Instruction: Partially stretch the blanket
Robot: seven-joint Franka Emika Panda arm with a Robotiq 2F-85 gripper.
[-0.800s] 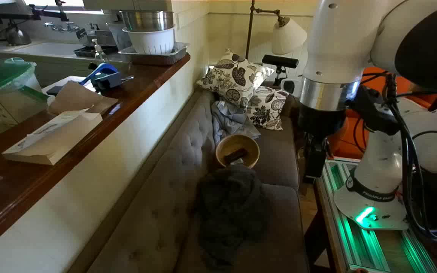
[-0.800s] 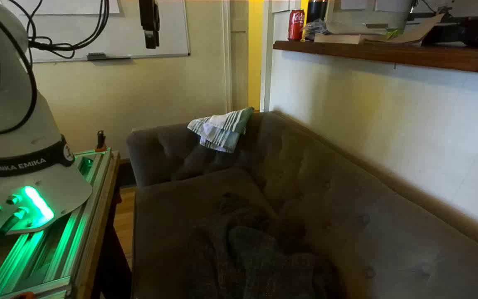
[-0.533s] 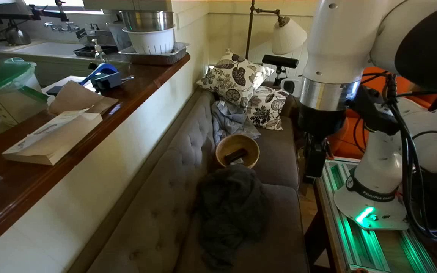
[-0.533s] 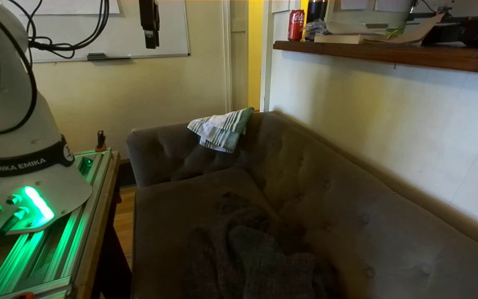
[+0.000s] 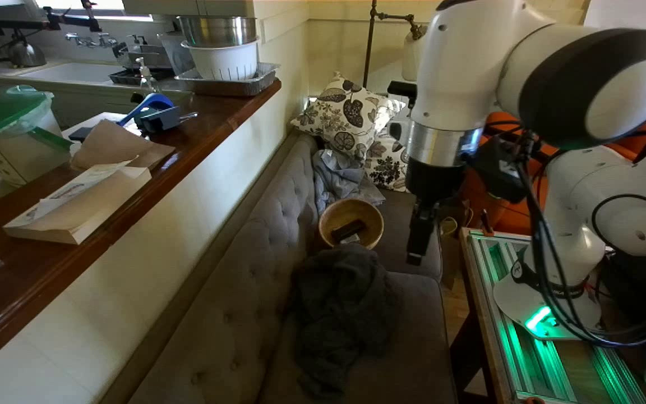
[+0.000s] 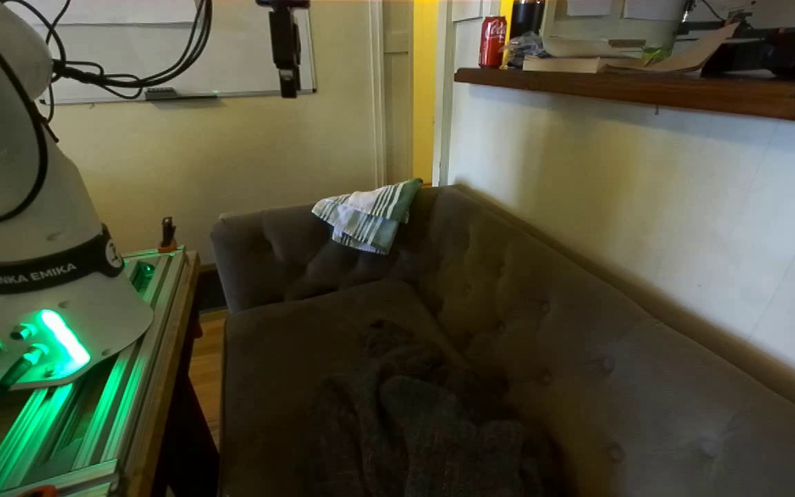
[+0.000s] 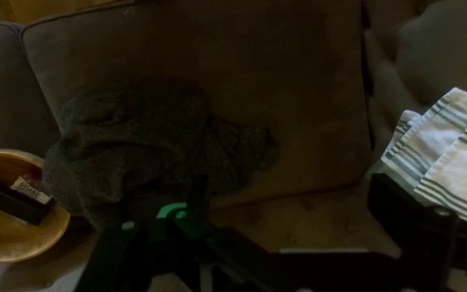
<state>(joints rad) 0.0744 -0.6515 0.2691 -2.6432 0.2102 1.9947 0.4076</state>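
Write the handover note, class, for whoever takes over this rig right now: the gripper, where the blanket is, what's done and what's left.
Gripper: open, holding nothing, raised above the sofa, apart from the blanket.
Where: the blanket lies bunched in folds on the sofa, beside the wooden bowl; whether they touch is hard to tell.
Done: no stretching shows.
Left: lower, grip a fold or edge, and pull the blanket partly out. Pulling away from the wooden bowl is probably safer.

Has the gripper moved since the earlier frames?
Yes. In an exterior view, the gripper has shifted toward the picture's left, nearer in the image to the wooden bowl, which has stayed in place.
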